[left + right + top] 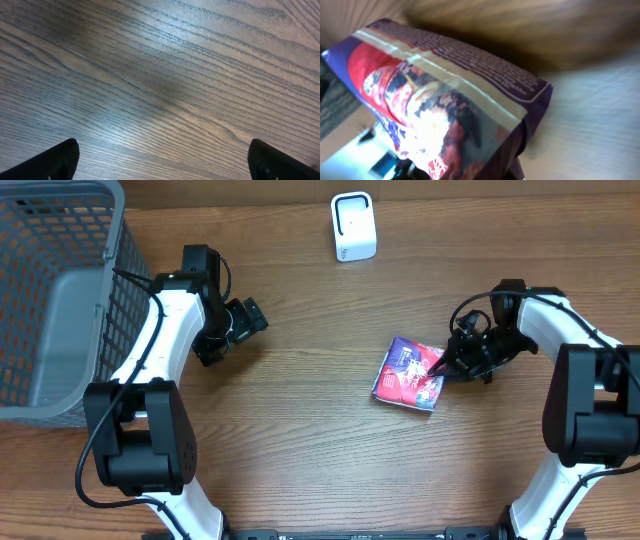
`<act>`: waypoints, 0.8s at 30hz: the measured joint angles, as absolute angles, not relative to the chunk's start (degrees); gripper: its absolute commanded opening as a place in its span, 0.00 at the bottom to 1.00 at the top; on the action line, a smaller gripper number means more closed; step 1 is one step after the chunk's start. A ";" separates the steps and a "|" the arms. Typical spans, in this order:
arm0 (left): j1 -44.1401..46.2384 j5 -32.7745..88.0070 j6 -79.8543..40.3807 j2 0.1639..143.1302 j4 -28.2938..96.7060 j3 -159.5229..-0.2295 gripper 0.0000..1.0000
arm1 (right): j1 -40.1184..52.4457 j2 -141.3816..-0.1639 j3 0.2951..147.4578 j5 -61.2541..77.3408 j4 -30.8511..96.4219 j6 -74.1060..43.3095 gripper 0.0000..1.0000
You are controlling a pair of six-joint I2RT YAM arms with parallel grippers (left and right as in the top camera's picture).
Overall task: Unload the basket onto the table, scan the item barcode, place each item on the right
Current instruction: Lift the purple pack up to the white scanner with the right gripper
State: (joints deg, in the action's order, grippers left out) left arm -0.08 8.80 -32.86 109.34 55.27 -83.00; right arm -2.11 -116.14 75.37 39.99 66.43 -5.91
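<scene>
The item, a purple and red snack packet [408, 374], is held just above the wooden table right of centre. My right gripper [446, 365] is shut on its right edge. In the right wrist view the packet [445, 95] fills most of the frame, and my right gripper [462, 174] is mostly covered by the foil at the bottom. No barcode shows on any visible face. My left gripper [238, 328] hovers at the left over bare wood, well apart from the packet. Its fingers [55, 161] stand wide open in the left wrist view with nothing between them.
A white scanner [353, 227] stands upright at the back of the table, centre. A grey mesh basket [55, 300] occupies the far left beside the left arm.
</scene>
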 measured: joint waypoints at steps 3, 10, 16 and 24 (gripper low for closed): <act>-0.08 8.80 -32.86 109.34 55.27 -83.00 1.00 | -2.09 -116.55 78.81 46.68 72.69 0.40 0.04; -0.08 8.80 -32.86 109.34 55.29 -83.00 1.00 | -2.09 -116.53 86.11 61.67 81.58 13.58 0.04; -0.08 8.80 -32.88 109.34 55.16 -83.00 1.00 | -1.83 -116.53 86.15 69.10 78.46 15.62 0.04; -0.08 8.78 -32.88 109.34 55.02 -82.96 1.00 | -0.34 -116.53 86.48 60.80 56.36 -4.78 0.04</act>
State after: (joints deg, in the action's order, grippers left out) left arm -0.08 8.78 -32.88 109.34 55.02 -82.96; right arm -0.34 -116.53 86.48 60.80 56.36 -4.78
